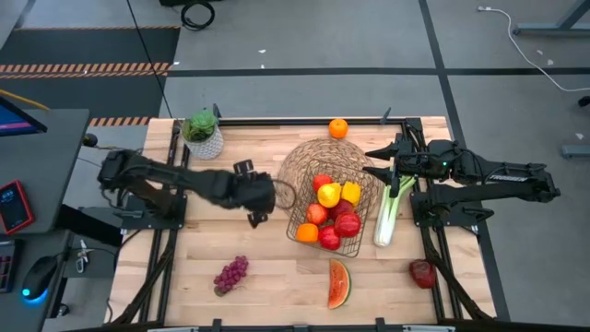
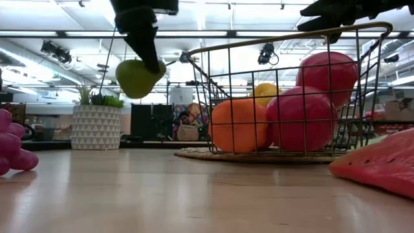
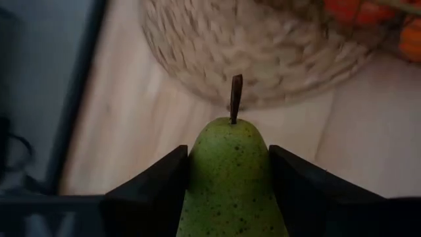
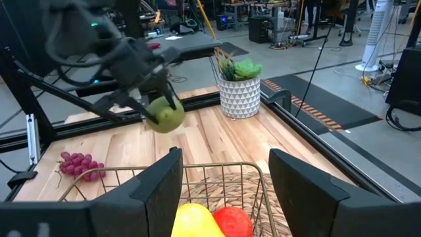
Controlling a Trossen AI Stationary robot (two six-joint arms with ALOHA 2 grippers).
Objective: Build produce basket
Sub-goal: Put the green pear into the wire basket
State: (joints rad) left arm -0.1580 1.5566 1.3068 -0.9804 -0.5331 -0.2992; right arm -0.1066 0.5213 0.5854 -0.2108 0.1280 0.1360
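My left gripper point(image 1: 260, 205) is shut on a green pear point(image 2: 137, 79), held in the air left of the basket. The pear also shows in the right wrist view point(image 4: 164, 115). The dark wire basket point(image 1: 297, 217) stands on a woven mat point(image 1: 318, 157) and holds red apples point(image 2: 303, 107), an orange point(image 2: 236, 126) and yellow pieces point(image 1: 330, 195). My right gripper point(image 1: 380, 166) is open at the basket's far right; its fingers are in the air above the rim point(image 4: 217, 168), pointing nearly level to the left. My left gripper pinches the pear's body point(image 3: 230, 178) between its two fingers, one on each side. The stem point(image 3: 235, 99) points forward, away from the gripper. The fingers point(image 2: 145, 45) slant down from above. The pear hangs at their ends, clear of the table.
A celery stalk point(image 1: 391, 212) lies right of the basket. An orange point(image 1: 338, 128) lies at the far edge. Grapes point(image 1: 230, 274), a watermelon slice point(image 1: 339, 282) and a red apple point(image 1: 422, 273) lie near the front. A potted plant point(image 1: 203, 134) stands at the far left.
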